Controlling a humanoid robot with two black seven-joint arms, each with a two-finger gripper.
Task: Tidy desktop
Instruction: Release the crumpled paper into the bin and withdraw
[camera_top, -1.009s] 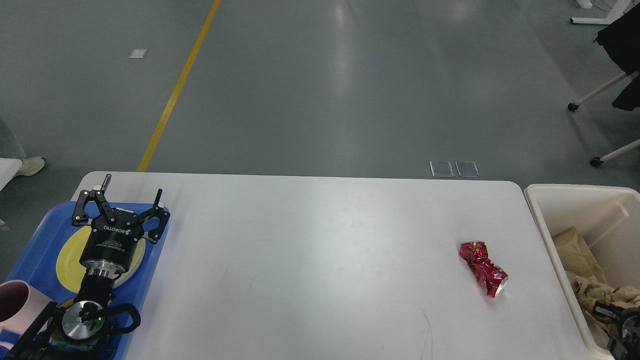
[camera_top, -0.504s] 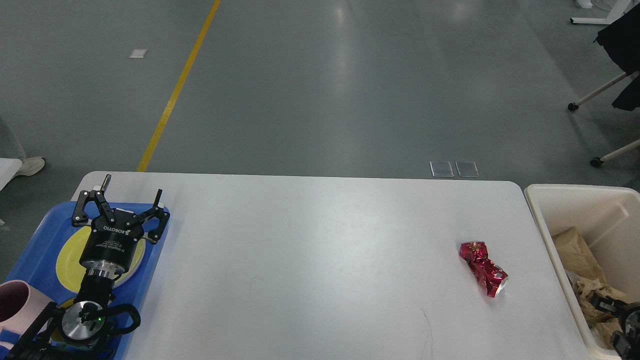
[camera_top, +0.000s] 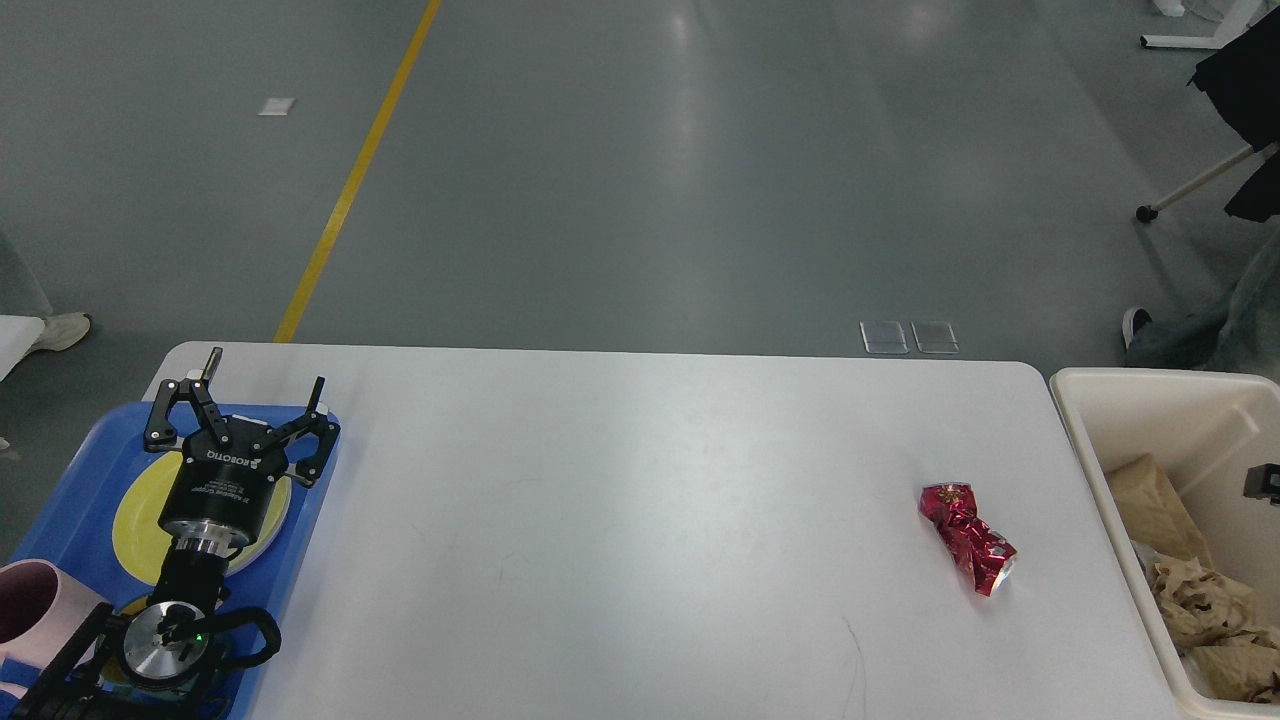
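surface (camera_top: 620, 500): white, spanning the view, bare except a crushed red can (camera_top: 966, 537) lying near its right edge, close to the bin (camera_top: 1090, 440) for disposal. left tool (camera_top: 240, 405) hovers over the tray (camera_top: 70, 480), fingers apart, holding nothing. right tool: only a black tip in view, over the bin.

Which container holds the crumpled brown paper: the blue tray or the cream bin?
The cream bin off the desktop's right end; brown paper lies inside it. The blue tray on the left carries a yellow plate instead.
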